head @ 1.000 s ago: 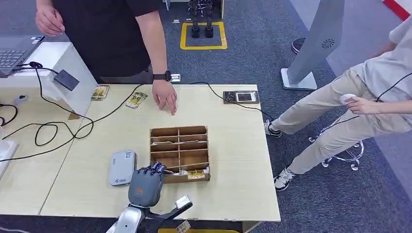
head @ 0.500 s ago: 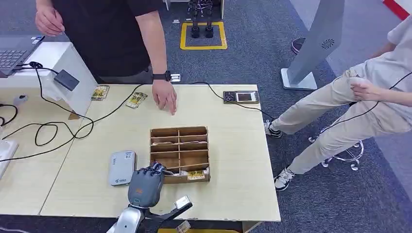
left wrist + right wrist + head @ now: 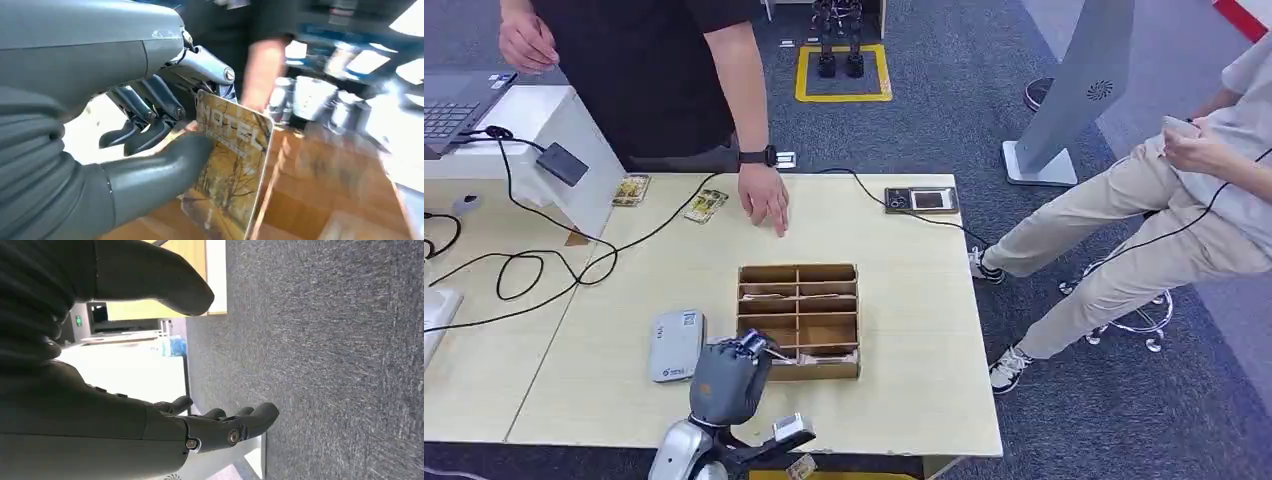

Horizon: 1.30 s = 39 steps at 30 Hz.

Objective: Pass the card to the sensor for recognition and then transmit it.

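The left hand (image 3: 150,125) pinches a card (image 3: 230,165) at the wooden organizer (image 3: 799,318); the scanner (image 3: 674,345) pass and handover remain, right hand (image 3: 220,427) empty, fingers apart.

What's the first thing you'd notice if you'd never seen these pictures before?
The robot's left hand, at the near edge of the table, pinching a yellow card with trees on it. Right beside it sits a cardboard box split into little compartments, and a person's hand rests on the table's far side.
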Tool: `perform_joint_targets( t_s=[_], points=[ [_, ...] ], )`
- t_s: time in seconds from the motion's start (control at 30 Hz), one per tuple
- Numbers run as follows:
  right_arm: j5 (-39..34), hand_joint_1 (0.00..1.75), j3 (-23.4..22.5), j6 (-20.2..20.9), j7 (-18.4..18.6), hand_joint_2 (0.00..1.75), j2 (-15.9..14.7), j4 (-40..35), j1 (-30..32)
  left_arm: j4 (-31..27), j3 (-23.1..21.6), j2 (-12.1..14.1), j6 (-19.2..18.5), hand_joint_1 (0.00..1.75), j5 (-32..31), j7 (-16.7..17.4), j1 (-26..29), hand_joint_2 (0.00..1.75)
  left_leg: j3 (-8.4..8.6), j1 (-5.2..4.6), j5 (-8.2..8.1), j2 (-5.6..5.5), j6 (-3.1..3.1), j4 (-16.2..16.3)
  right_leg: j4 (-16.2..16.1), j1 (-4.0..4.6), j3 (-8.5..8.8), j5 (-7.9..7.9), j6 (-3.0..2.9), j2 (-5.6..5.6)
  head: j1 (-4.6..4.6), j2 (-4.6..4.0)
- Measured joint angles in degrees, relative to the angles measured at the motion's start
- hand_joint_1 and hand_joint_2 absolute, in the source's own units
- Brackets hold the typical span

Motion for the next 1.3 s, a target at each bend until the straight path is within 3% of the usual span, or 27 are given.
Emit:
perform_joint_targets(
  t_s=[0.13,0.23,0.4,0.63,0.8,1.0,1.13,1.3],
  points=[
    [-0.5,0.00,0.2,-0.2,0.3,1.75,0.7,0.2,0.0,0.1,-1.4,-1.5,-1.4,1.75,22.4,5.7,-0.9,1.75,0.03,-0.01,0.00,0.03,0.00,0.0,0.0,0.00,-0.03,0.03,0.05,0.02,-0.02,0.00],
    [-0.7,0.00,0.3,-0.2,0.3,1.75,1.1,0.4,-0.1,-1.8,-5.8,-1.2,-3.3,1.75,32.1,7.3,-1.5,1.75,-0.02,0.01,0.04,-0.04,0.06,0.0,0.0,0.01,-0.03,0.03,0.05,-0.04,-0.02,0.00],
    [-0.7,0.00,0.5,-0.2,0.6,1.75,1.4,0.6,0.0,-4.3,-10.7,-0.4,-5.7,1.75,39.8,7.9,-2.8,1.75,-0.02,0.01,0.04,0.00,0.06,0.0,0.0,0.01,-0.03,0.04,0.04,-0.02,0.00,0.00],
    [-0.1,0.00,0.8,-0.4,0.9,1.75,1.5,0.7,0.0,-6.1,-13.1,0.5,-8.3,1.75,48.2,7.3,-4.1,1.75,-0.03,0.00,0.04,0.00,0.06,0.0,0.0,0.00,-0.03,0.04,0.05,-0.02,0.00,0.00],
    [1.0,0.00,0.9,-0.6,1.0,1.75,1.5,0.7,-0.1,-6.7,-13.3,1.1,-9.6,1.75,54.3,7.6,-6.6,1.75,-0.03,0.00,0.05,-0.01,0.07,0.0,0.0,0.00,-0.02,0.05,0.06,-0.03,0.00,0.00],
    [1.5,0.00,1.0,-0.6,1.2,1.75,1.5,0.7,-0.1,-6.7,-13.3,1.5,-10.0,1.75,56.8,7.9,-8.6,1.75,-0.02,0.01,0.05,0.00,0.07,0.0,0.0,0.01,-0.03,0.05,0.06,-0.02,-0.02,0.00],
    [3.0,0.00,1.0,-1.2,1.4,1.75,1.5,0.6,-0.2,-6.5,-13.1,1.6,-10.7,1.75,66.0,9.9,-11.2,1.75,-0.05,0.01,0.06,-0.03,0.07,0.0,0.0,0.01,-0.04,0.05,0.06,-0.03,-0.02,0.00],
    [4.9,0.00,1.0,-1.6,2.2,1.75,1.4,0.4,-0.6,-2.6,-10.7,2.1,-9.6,1.75,74.0,11.7,-18.9,1.75,-0.05,0.01,0.13,-0.02,0.06,0.0,0.0,0.01,-0.03,0.12,0.09,-0.04,0.00,0.00]
  ],
)
